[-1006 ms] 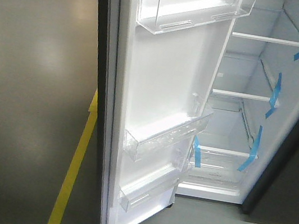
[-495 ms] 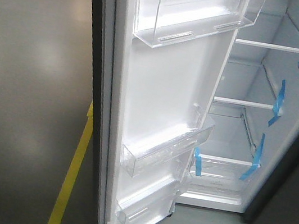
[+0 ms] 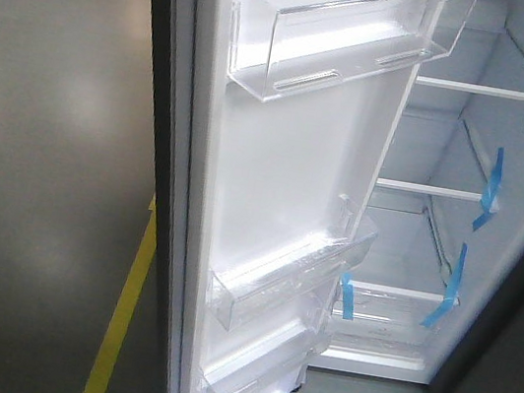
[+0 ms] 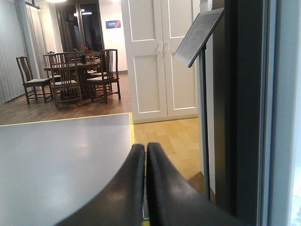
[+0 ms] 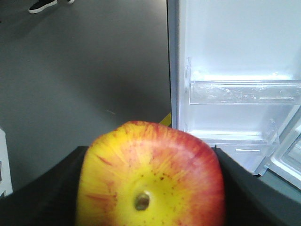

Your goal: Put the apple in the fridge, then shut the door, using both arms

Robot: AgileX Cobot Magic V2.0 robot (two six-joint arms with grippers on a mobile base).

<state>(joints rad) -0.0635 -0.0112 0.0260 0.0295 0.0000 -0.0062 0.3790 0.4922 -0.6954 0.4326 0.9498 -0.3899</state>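
- Right fingers (image 5: 263,197) press both sides of the apple (image 5: 150,174); your right gripper (image 5: 150,155) has it clamped.
- Left fingers (image 4: 127,188) sit tip to tip with nothing between them, so your left gripper (image 4: 144,147) is clenched on air.
- Apple sits in the bottom right corner of the front view, outside the fridge (image 3: 422,132).
- Door (image 3: 288,161) stands wide open, with clear bins (image 3: 346,40) on its white lining.
- Blue tape (image 3: 490,188) marks the shelf edges.
- Yellow floor line (image 3: 124,314) runs left of the door.

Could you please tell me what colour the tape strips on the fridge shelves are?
Blue; the tape strips show best in the exterior front-facing view.
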